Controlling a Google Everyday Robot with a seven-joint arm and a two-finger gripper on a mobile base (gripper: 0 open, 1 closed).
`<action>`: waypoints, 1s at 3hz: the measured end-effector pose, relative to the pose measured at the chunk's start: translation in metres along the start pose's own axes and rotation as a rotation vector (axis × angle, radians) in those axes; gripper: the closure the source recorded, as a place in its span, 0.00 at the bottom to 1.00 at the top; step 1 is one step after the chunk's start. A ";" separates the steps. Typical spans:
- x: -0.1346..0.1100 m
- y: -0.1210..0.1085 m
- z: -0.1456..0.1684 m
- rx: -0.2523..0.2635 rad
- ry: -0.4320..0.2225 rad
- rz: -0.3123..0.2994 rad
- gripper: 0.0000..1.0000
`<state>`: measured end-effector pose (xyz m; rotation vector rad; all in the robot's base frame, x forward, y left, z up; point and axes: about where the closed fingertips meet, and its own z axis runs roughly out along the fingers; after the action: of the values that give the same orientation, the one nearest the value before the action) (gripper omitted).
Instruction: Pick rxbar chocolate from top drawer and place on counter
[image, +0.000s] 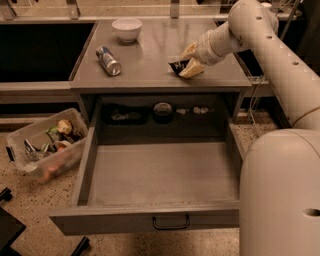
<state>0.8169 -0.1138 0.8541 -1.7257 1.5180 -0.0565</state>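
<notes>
My gripper (186, 61) is over the right part of the grey counter (150, 60), its cream fingers (192, 70) opening around the rxbar chocolate (178, 65), a small black-wrapped bar with white lettering. The bar's lower edge is at or just above the counter surface; I cannot tell whether it touches. The top drawer (160, 175) stands pulled wide open below the counter, its flat grey bottom bare, with a dark handle (171, 224) on its front.
A silver-blue can (108, 60) lies on the counter's left part and a white bowl (126, 29) stands at its back. A clear plastic bin (45, 145) of mixed items sits on the floor left of the drawer. Small dark objects sit in the recess behind the drawer (162, 111).
</notes>
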 end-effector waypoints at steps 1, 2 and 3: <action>0.000 0.000 0.000 0.000 0.000 0.000 0.36; 0.000 0.000 0.000 0.000 0.000 0.000 0.13; 0.000 0.000 0.000 0.000 0.000 0.000 0.00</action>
<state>0.8170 -0.1138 0.8540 -1.7258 1.5180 -0.0563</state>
